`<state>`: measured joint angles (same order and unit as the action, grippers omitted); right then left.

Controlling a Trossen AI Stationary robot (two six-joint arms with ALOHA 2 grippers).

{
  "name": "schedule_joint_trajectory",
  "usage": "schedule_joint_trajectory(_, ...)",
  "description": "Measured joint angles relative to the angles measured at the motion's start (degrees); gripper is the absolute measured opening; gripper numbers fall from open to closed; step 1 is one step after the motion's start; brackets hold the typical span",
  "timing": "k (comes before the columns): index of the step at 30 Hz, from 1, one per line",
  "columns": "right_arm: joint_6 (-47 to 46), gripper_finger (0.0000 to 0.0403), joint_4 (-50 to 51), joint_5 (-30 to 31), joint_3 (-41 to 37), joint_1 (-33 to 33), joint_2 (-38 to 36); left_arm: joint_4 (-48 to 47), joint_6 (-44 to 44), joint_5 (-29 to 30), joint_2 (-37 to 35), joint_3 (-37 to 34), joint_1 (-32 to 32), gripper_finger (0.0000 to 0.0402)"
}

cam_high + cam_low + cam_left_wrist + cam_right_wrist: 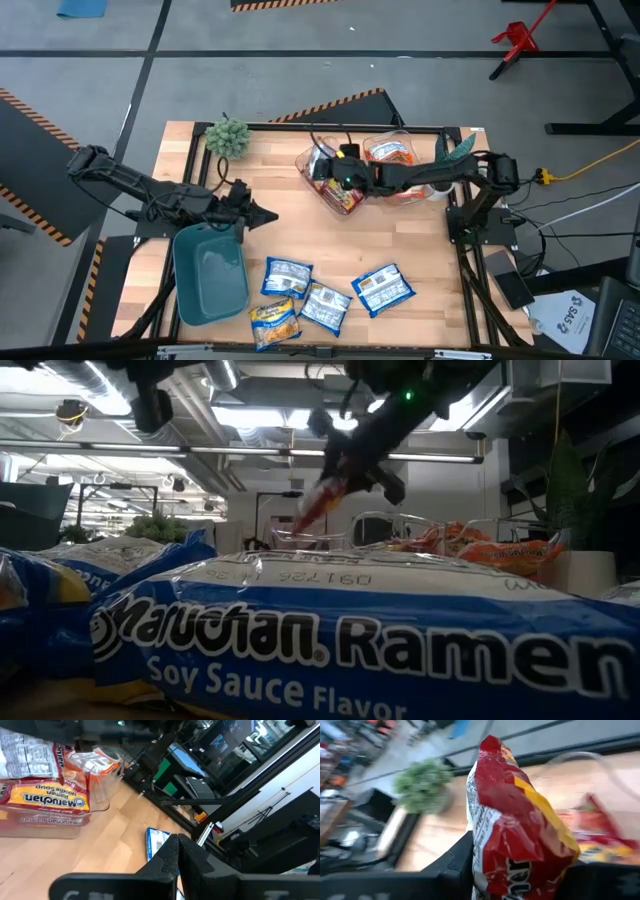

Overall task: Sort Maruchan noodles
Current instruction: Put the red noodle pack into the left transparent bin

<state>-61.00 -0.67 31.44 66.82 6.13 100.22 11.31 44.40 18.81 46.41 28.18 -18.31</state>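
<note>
Wooden bench [400,250] boards are carrying everything in the high view, and at their left side the left end effector [262,216] is hovering with its fingers [172,855] clenched together on nothing, just beside the upper rim of a teal bin [210,272] and pointing toward the bench's middle. A green pompom-like plant [227,138] is sitting near the far left corner. Along the near edge, just right of the bin, four loose packets [325,300] are lying flat: three blue ones and one yellow one [274,322] at the near end of the group, their long axes lying at differing slants. The nearest blue packet [350,630] is filling the low view, its long axis running across the picture and its lettering reading upright. Further right, at the far side, the right end effector [330,175] is reaching leftward from its base at the bench's right edge and is grasping a red-brown packet [520,830] by its upper end, the packet hanging from the fingers with its long axis tilted, its free end lowest. It is hanging over a clear bin [335,185] that is holding more red-brown packets [47,800] lying flat. Just right of that, a second clear bin [392,155] is holding orange packets [480,550].
</note>
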Motion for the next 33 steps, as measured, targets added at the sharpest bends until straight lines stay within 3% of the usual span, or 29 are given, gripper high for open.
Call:
schedule_joint_trajectory(12, -5.2, 0.0115, -4.9, -1.2, -0.1, 2.5, 6.7, -3.4, 0.0, 2.5, 0.1, 0.1, 0.0, 0.0000)
schedule_joint_trajectory(20, -1.7, 0.0122, -5.6, -2.7, -0.1, 2.5, 8.4, -3.6, 0.0, 2.8, 0.1, 0.1, 0.0, 0.0000)
schedule_joint_trajectory(30, 4.4, 0.0260, -0.4, -3.8, 0.0, 2.9, 8.2, -3.8, 0.0, 3.1, 0.1, 0.1, 0.0, 0.0000)
schedule_joint_trajectory(33, 7.2, 0.0281, 3.1, -6.0, 0.0, 4.2, 6.7, -4.4, 0.0, 3.1, 0.1, 0.1, 0.0, 0.0000)
